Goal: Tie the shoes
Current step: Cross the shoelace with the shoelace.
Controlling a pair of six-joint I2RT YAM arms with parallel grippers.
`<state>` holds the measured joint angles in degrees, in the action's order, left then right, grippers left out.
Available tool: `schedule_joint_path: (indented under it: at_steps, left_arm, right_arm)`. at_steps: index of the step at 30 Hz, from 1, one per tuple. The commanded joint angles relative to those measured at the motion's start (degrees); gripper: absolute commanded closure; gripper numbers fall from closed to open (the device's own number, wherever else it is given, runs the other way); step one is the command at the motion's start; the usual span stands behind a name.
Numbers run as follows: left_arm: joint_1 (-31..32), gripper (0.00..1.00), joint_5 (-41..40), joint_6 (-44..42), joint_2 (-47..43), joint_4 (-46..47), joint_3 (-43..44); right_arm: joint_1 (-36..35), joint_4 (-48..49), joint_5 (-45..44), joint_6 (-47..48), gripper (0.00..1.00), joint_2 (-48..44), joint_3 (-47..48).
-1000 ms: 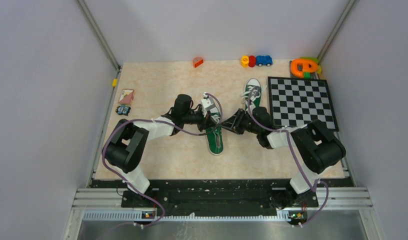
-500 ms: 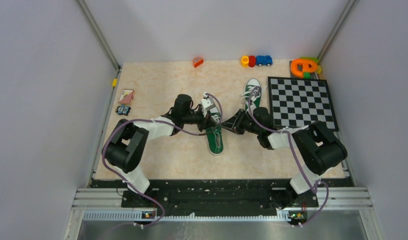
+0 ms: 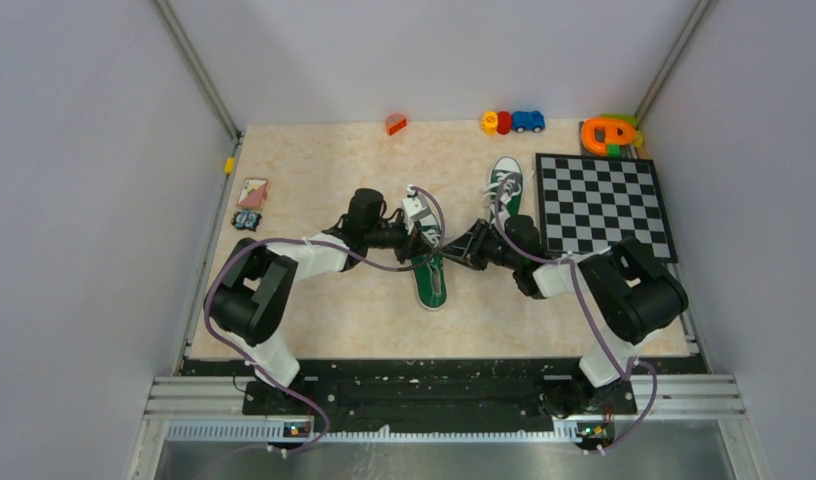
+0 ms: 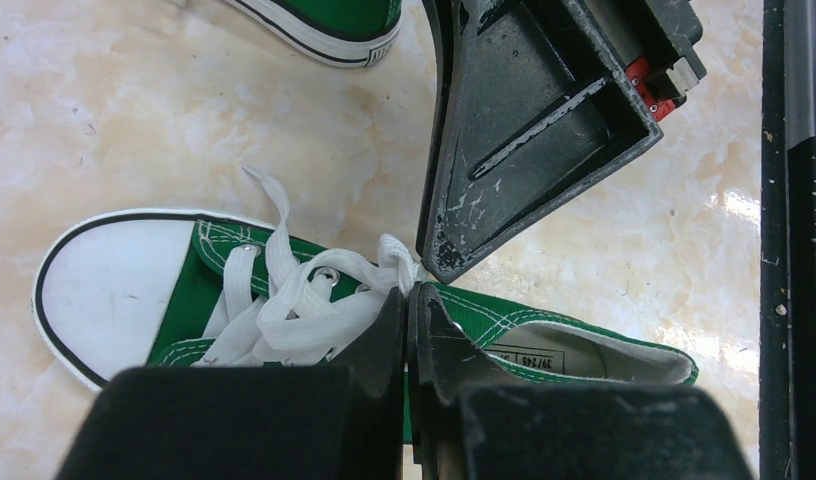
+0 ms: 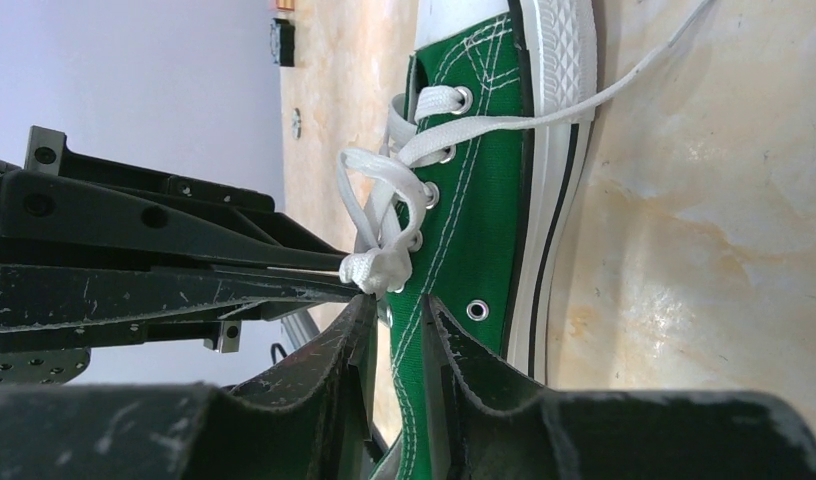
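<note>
Left pincer [image 4: 409, 298] clamped on lace [image 4: 304, 312]; right pincer [image 5: 399, 306] slightly parted at shoe [image 5: 476, 210].

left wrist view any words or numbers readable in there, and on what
"39/245" - stamped on the pale lining inside the green shoe; the marks after it are too blurred to read.
No other text can be read in this view.
</note>
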<state>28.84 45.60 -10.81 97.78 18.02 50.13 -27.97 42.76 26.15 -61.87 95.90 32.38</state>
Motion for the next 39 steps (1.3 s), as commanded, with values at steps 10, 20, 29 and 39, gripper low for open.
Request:
schedule_joint_path:
  at_steps: [10, 20, 29, 39]
  left_arm:
    - [0.3, 1.0, 3.1, -0.5, -0.4, 1.1, 0.9]
    - [0.4, 1.0, 3.4, -0.2, -0.2, 1.1, 1.1]
    - [0.4, 1.0, 3.7, -0.2, -0.4, 1.1, 1.1]
    - [0.6, 1.0, 4.1, -0.6, -0.4, 1.1, 1.1]
  right_arm:
    - [-0.4, 4.4, -0.4, -0.9, 0.74, -0.9, 1.8]
    - [-0.5, 5.8, 0.5, -2.0, 0.74, 0.8, 2.4]
    - [-0.9, 5.3, 0.5, -1.9, 0.75, 1.3, 3.0]
    - [-1.7, 6.2, 0.5, -2.8, 0.79, 2.5, 3.7]
